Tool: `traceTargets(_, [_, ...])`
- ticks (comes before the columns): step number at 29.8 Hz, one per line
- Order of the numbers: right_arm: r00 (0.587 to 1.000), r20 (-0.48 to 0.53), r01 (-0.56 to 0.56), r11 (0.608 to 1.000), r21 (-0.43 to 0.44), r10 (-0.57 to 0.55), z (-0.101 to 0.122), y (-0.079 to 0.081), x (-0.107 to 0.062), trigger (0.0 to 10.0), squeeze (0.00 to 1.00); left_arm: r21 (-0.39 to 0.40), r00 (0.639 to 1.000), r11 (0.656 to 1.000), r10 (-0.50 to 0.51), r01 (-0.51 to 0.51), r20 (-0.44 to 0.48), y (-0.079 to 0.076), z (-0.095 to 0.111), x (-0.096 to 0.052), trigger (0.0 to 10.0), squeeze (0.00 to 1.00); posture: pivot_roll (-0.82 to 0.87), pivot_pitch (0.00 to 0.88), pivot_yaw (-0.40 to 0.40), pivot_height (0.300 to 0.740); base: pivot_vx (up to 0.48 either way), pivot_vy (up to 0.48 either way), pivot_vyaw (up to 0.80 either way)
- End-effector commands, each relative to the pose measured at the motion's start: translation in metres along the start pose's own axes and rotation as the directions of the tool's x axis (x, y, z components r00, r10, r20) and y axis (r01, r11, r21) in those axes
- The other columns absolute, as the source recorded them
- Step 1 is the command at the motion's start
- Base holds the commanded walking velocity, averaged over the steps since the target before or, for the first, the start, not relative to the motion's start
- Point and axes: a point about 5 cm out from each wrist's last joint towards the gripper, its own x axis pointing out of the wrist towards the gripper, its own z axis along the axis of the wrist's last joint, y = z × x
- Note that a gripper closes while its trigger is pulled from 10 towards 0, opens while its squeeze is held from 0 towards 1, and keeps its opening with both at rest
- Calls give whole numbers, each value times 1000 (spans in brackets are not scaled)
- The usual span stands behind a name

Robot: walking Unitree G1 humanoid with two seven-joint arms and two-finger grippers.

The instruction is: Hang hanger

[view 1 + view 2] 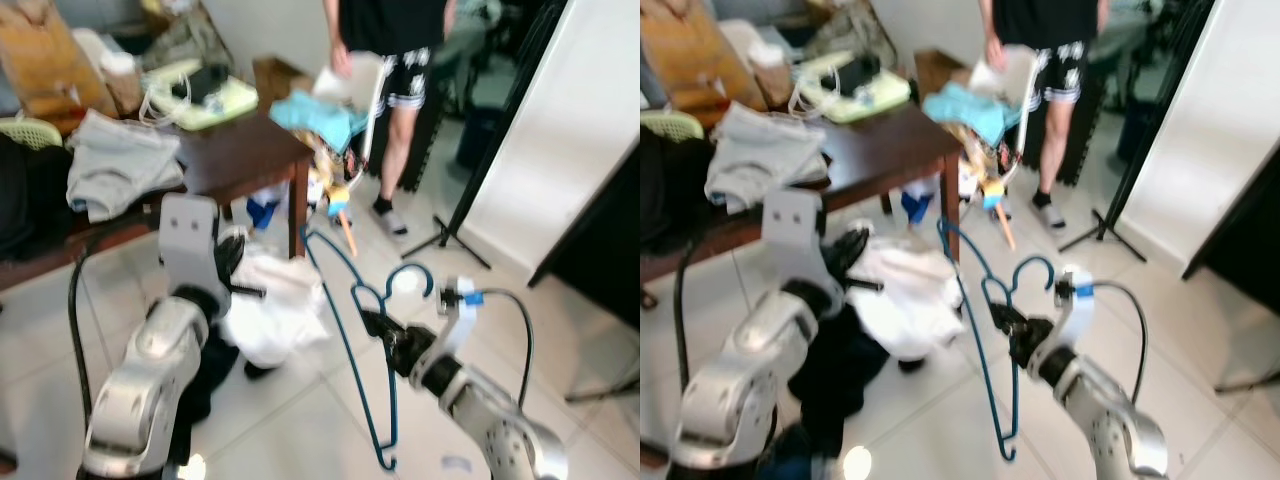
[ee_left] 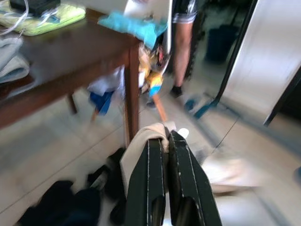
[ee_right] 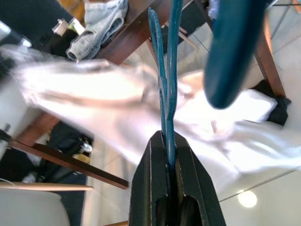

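- Hanger (image 1: 352, 330): the blue wire hanger is hanging in the air above the tiled floor (image 1: 560, 330), in front of the robot and to its right, with its hook curling up beside the right wrist.
- Right gripper (image 1: 378, 325): its fingers are clamping the hanger's wire, pressed tight on either side of it in the right wrist view (image 3: 168, 155).
- Left gripper (image 2: 164, 155): its fingers are lying pressed together, gripping the white garment, and pointing forward, nearly level.
- White garment (image 1: 275, 300) is hanging from the left gripper between the two arms, with dark clothing (image 1: 845, 365) spreading beside it.
- Dark wooden surface (image 1: 245, 150) is standing just beyond, carrying a grey garment (image 1: 115, 165), a light blue cloth (image 1: 315, 115) at its corner and a yellow-green pad (image 1: 205, 100) with cables.
- A person (image 1: 395, 60) in a black top and patterned shorts is standing past the surface's corner, near a black stand (image 1: 470, 215) on the floor.
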Motion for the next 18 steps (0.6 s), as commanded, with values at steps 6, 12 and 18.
traceTargets(6, [1000,-5,28,999,25,-28,-2,-5,-4,10000,0,27,996,999,-41,44,-73,6,-31,-3,10000,0,-89,87,12,740,-335,0,-800])
traceTargets(12, [999,-9,34,999,21,-34,-1,-6,-4,10000,0,97,975,993,-41,64,-217,17,-61,-11,10000,0,-94,89,14,740,0,0,-800])
traceTargets(18, [999,-14,36,999,18,-36,-1,-6,-3,10000,0,304,936,947,9,106,-353,40,-84,-21,10000,0,-95,90,12,740,0,0,-800])
